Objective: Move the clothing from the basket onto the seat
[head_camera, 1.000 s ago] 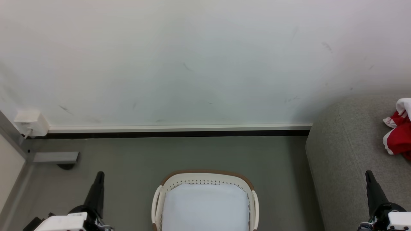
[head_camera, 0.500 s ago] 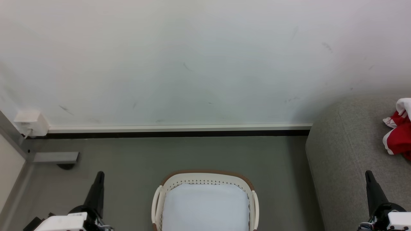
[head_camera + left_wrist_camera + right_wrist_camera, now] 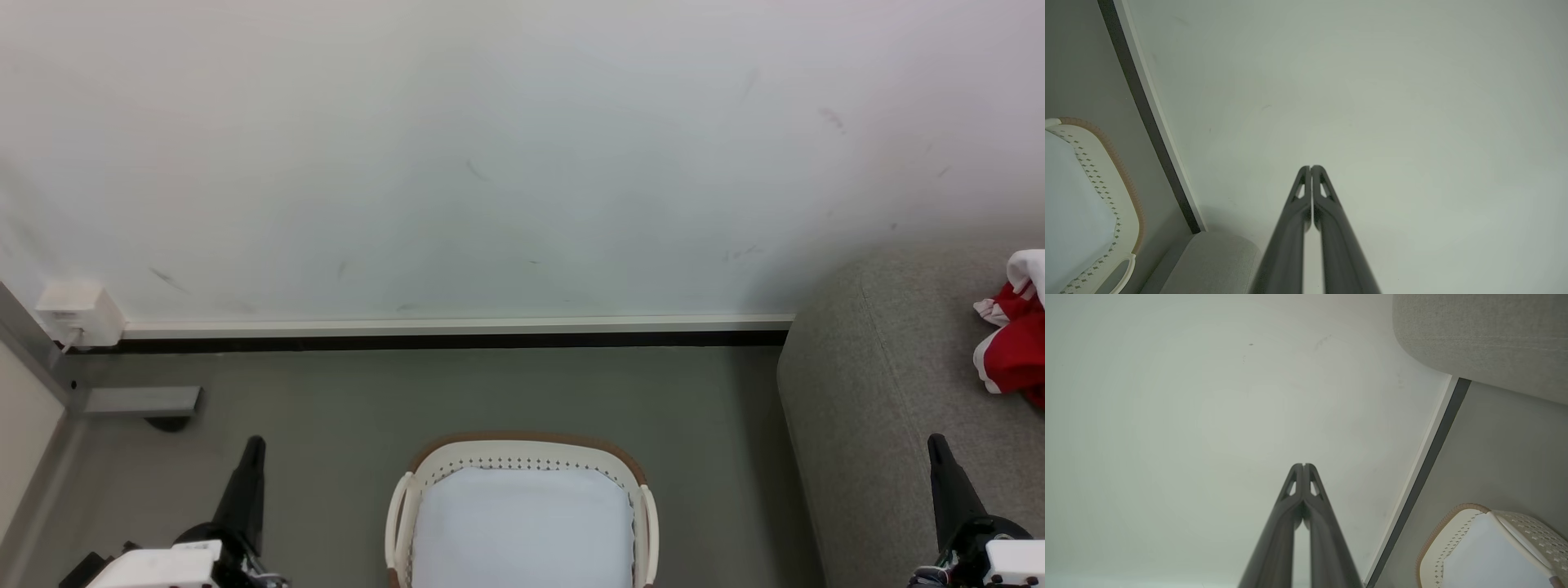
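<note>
The cream-white basket [image 3: 522, 447] with a brown rim stands on the floor at the bottom middle, and only its pale lining shows inside. Red clothing [image 3: 1012, 351] with white trim lies on the light grey seat [image 3: 865, 384] at the right edge. My left gripper [image 3: 255, 443] is shut at the lower left, left of the basket. My right gripper [image 3: 936, 441] is shut at the lower right, over the seat's front. In the wrist views both grippers [image 3: 1310, 167] [image 3: 1304, 464] point at the wall with fingertips together, holding nothing, beside the basket [image 3: 1106, 171] [image 3: 1457, 526] and the seat [image 3: 1208, 261] [image 3: 1486, 339].
A white wall with a pale skirting board [image 3: 457, 327] runs behind the basket. A white socket box [image 3: 77, 314] and a grey metal foot [image 3: 143, 402] sit at the left. Grey floor [image 3: 506, 388] lies between wall, basket and seat.
</note>
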